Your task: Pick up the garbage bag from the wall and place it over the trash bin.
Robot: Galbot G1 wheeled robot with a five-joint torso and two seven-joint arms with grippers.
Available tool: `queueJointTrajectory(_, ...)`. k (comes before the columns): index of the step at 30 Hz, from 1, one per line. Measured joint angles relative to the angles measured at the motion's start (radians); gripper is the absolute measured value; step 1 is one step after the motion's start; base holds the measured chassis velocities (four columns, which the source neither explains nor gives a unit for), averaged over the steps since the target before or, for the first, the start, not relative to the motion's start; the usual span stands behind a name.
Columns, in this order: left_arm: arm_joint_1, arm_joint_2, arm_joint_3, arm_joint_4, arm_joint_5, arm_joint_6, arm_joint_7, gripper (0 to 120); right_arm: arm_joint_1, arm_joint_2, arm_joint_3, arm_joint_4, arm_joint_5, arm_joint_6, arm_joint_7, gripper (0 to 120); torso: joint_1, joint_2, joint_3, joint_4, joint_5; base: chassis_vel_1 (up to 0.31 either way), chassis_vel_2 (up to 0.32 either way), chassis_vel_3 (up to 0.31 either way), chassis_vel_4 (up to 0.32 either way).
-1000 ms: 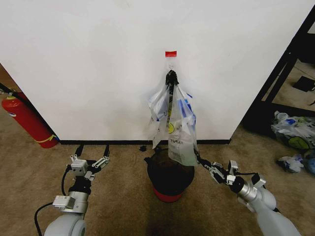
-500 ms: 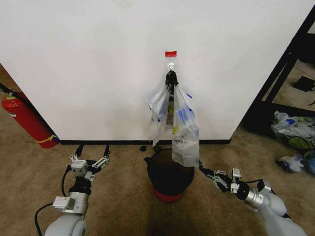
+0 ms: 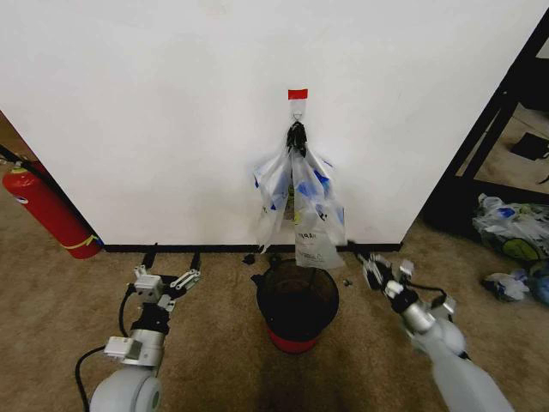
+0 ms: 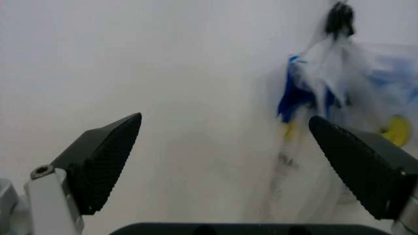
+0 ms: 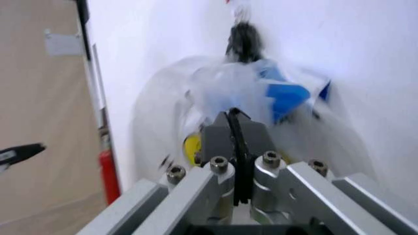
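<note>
**Still on the hook: bag hangs over the bin, right fingers on its edge**

Broadly, the wall [image 3: 171,120] takes up most of the head view, plain white with a black baseboard, and it carries a small hook under a strip of red tape [image 3: 298,93] at about 12 o'clock. From that hook the garbage bag [image 3: 316,236] hangs among a bunch of like bags, gathered at a dark knot so the handle loops stay on; its lower end dangles just above the trash bin [image 3: 297,300], which stands on the carpet straight below, probably so the bag has little way to travel. A red fire extinguisher [image 3: 47,210] leans at 9 o'clock, well apart.

The left gripper [image 3: 168,281] waits low at 7 o'clock, its fingers [image 4: 104,156] spread wide and holding nothing, aimed at the wall beside the bags. The right gripper [image 3: 377,270] sits near the bag's lower edge at 4 o'clock; in its wrist view the fingers [image 5: 236,142] are pressed together with the bag's edge between them, pointed up at the bunch.
</note>
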Motion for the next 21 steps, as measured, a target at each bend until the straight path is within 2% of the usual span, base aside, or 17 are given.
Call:
queueJointTrajectory(5, -0.125, 0.059, 0.086, 0.045, -0.087, -0.01, 0.036, 100, 0.023, 0.022, -0.029, 0.016, -0.093, 0.143, 0.098, 0, 0.0, 0.0, 0.0, -0.0004, 0.0, 0.0, 0.0, 0.0, 0.0)
queueJointTrajectory(8, -0.183, 0.087, 0.125, 0.067, -0.141, -0.011, 0.052, 100, 0.026, 0.024, -0.022, 0.042, -0.133, 0.175, 0.112, 0, 0.0, 0.0, 0.0, -0.0004, -0.0002, 0.0, 0.0, 0.0, 0.0)
queueJointTrajectory(12, -0.268, 0.128, 0.179, 0.086, -0.216, -0.003, 0.077, 100, 0.011, 0.013, -0.016, 0.089, -0.182, 0.186, 0.109, 0, 0.0, 0.0, 0.0, -0.0003, -0.0005, 0.0, 0.0, 0.0, 0.0)
queueJointTrajectory(15, -0.368, 0.171, 0.234, 0.086, -0.282, 0.034, 0.093, 100, -0.009, 0.006, -0.015, 0.107, -0.233, 0.197, 0.088, 0, 0.0, 0.0, 0.0, -0.0005, -0.0002, 0.0, 0.0, 0.0, 0.0)
queueJointTrajectory(18, -0.481, 0.237, 0.339, 0.085, -0.353, 0.09, 0.09, 100, -0.013, 0.013, -0.008, 0.092, -0.281, 0.213, 0.076, 0, 0.0, 0.0, 0.0, -0.0005, 0.0, 0.0, 0.0, 0.0, 0.0)
queueJointTrajectory(19, -0.481, 0.237, 0.339, 0.085, -0.353, 0.09, 0.09, 100, -0.013, 0.013, -0.008, 0.092, -0.281, 0.213, 0.076, 0, 0.0, 0.0, 0.0, -0.0005, 0.0, 0.0, 0.0, 0.0, 0.0)
queueJointTrajectory(21, -0.538, 0.272, 0.41, 0.085, -0.391, 0.12, 0.073, 100, -0.011, 0.018, -0.005, 0.076, -0.297, 0.218, 0.076, 0, 0.0, 0.0, 0.0, -0.0004, 0.0002, 0.0, 0.0, 0.0, 0.0)
